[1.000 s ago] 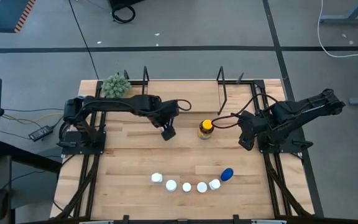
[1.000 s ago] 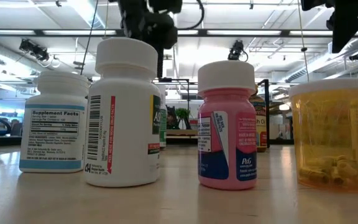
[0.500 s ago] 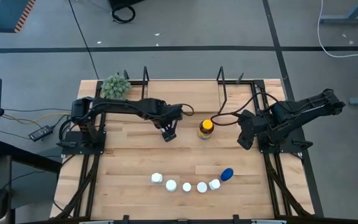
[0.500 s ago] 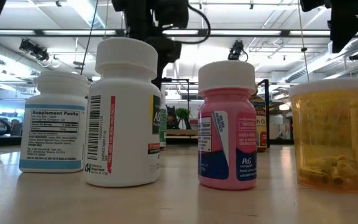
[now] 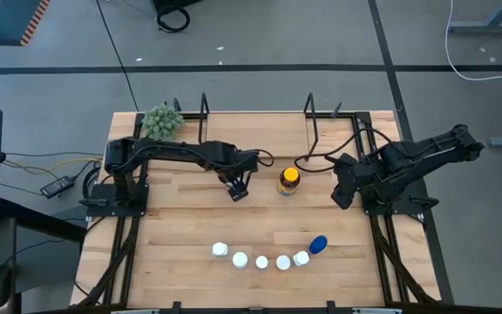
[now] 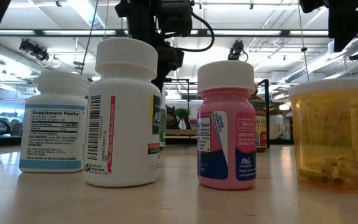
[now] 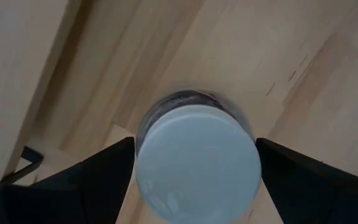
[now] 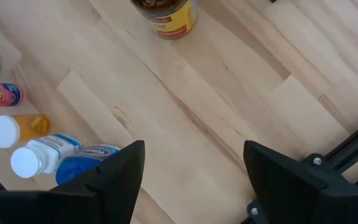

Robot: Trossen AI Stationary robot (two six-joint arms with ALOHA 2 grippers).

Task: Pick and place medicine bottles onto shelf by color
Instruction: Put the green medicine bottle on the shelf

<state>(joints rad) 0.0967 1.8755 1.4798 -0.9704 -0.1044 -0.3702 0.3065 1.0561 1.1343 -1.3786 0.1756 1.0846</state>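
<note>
My left gripper (image 5: 238,185) is over the middle of the table, left of the amber bottle with the yellow cap (image 5: 288,180), and is still open around a small white-capped medicine bottle (image 7: 194,163). In the low view my left gripper (image 6: 160,37) shows above the near bottles, which hide the one it is about to grip. My right gripper (image 5: 345,194) hovers open, right of the amber bottle (image 8: 166,15). Several white-capped bottles (image 5: 261,261) and a blue one (image 5: 318,244) stand in a row by the near edge. The shelf (image 5: 255,126) with black wire uprights is at the far edge. My left gripper has the small bottle between its two open fingers, one (image 7: 104,180) on each side, just at the rim of the white cap (image 7: 143,168). The fingers come from above, pointing down, and the bottle stands upright between them. Whether its base is on the table is hidden.
A green fuzzy plant ball (image 5: 162,120) sits at the far left corner. In the low view a blue-labelled white bottle (image 6: 53,121), a big white one (image 6: 124,112), a pink one (image 6: 227,124) and a clear amber one (image 6: 331,134) stand in front. Bare wood lies between the row and the grippers.
My left gripper has turned about its wrist and drifted slightly toward the table's right, staying open. My right arm has kept still.
</note>
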